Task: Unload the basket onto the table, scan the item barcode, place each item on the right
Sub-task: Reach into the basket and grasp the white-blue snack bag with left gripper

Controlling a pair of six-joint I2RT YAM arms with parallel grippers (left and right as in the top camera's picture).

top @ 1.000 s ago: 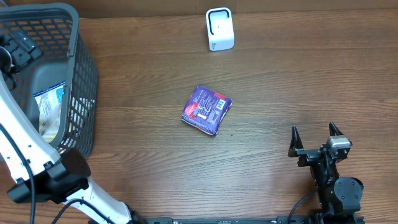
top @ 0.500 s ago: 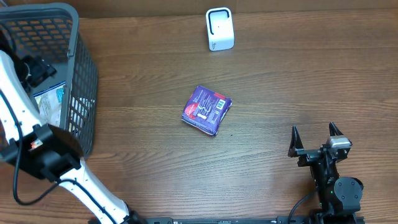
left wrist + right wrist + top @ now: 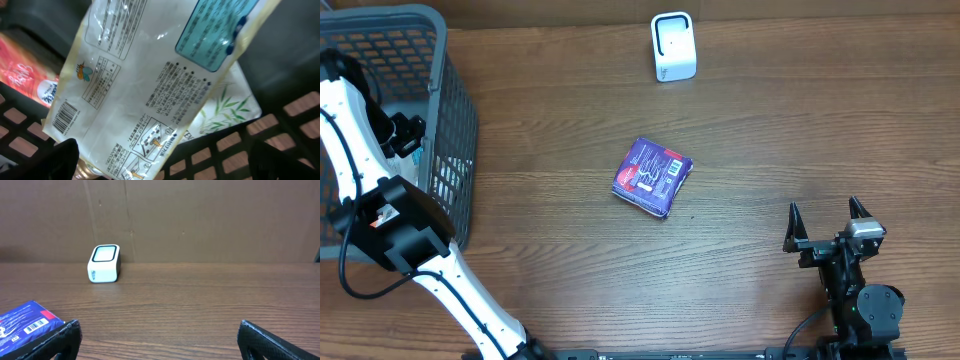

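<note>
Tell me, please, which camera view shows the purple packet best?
The overhead view: the whole purple packet lies unobstructed on the table, printed face up. The right wrist view catches only one corner, cut off at its lower left edge. The left wrist view does not show it.

Grey mesh basket [image 3: 458, 140] at far-left edge of wood-grain worktop [image 3: 770, 130], upright. Inside basket: red packet [image 3: 25, 60] on dark floor; white packet with green bamboo-leaf print [image 3: 235, 107], partly covered, close to lattice wall. Brown cardboard backdrop [image 3: 200, 220] behind worktop, vertical seam visible.
</note>
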